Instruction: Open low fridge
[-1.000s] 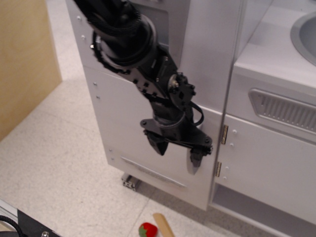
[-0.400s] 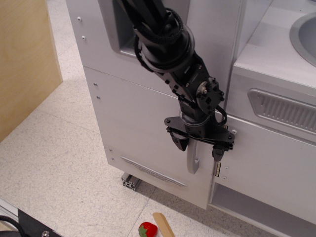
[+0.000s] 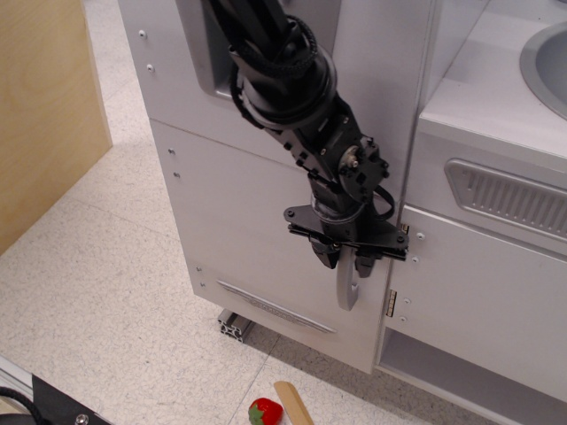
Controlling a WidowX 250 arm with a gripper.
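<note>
Beside the hinge edge, tool (image 3: 345, 260) grips handle (image 3: 346, 288).

Gripper (image 3: 348, 258) w/ jaws either side of grey bar handle (image 3: 346, 285) on low fridge (image 3: 257, 239), door looks shut. Strawberry (image 3: 264, 412) + wood stick (image 3: 293, 405) on floor below.

One big white fridge door (image 3: 257, 221) with one grey curved bar handle (image 3: 346, 288). Two small silver hinges (image 3: 391, 303). One grey slotted vent (image 3: 514, 199). One red toy strawberry (image 3: 263, 412). One flat wooden stick (image 3: 295, 405). One black robot gripper (image 3: 347, 258).
</note>
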